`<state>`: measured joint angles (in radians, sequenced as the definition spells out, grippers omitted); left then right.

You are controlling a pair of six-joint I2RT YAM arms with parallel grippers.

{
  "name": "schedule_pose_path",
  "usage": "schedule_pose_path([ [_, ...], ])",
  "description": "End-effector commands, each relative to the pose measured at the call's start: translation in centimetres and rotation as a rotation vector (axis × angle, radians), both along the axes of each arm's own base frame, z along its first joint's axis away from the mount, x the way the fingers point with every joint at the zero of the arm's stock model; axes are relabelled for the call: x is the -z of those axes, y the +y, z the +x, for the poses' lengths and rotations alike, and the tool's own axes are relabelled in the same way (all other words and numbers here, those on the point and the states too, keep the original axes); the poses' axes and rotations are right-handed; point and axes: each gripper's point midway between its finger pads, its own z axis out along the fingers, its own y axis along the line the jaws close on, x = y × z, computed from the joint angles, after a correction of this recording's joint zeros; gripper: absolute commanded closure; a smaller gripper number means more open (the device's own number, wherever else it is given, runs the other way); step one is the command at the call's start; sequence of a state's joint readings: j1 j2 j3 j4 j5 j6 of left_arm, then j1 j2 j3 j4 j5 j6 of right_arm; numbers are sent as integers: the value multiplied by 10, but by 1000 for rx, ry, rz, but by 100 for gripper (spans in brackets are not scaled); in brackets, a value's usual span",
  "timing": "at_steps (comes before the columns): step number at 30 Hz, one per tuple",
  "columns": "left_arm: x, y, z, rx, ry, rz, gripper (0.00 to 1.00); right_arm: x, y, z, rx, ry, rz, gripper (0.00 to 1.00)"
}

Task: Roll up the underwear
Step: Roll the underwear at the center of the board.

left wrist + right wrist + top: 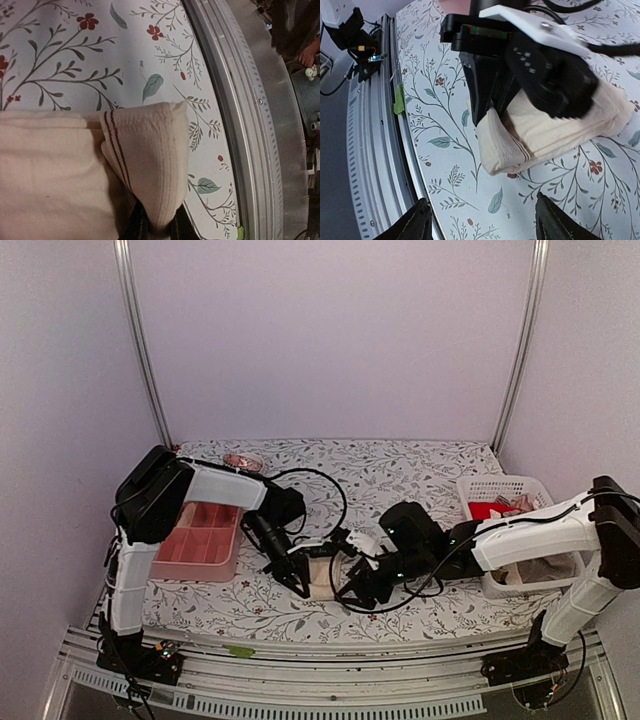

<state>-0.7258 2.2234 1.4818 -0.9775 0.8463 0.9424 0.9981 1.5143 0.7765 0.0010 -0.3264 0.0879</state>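
Left wrist view, left claw [156, 226] pinching cream underwear [145, 150], right claw [485, 222] spread, empty.

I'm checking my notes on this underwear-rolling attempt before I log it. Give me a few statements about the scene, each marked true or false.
1. The left gripper pinches a fold of the cream underwear. True.
2. The right gripper is clamped on the underwear. False: its jaws stand open with nothing between them, apart from the cloth.
3. The underwear lies inside the pink tray. False: it lies on the floral tablecloth, with the tray off to the left.
4. A white basket stands on the right side of the table. True.
5. The pinched fold carries thin dark stripes. True.
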Motion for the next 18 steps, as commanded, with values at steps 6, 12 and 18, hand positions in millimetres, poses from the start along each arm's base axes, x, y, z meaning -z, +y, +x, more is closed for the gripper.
schedule_pose_path([
  [6,54,35,-26,48,137,261,100,31,70,7,-210,-297,-153,33],
  [12,57,33,-22,43,122,266,100,63,77,2,-277,-335,-251,43],
  [18,57,33,-18,36,90,260,100,97,54,-6,-302,-298,-367,70],
])
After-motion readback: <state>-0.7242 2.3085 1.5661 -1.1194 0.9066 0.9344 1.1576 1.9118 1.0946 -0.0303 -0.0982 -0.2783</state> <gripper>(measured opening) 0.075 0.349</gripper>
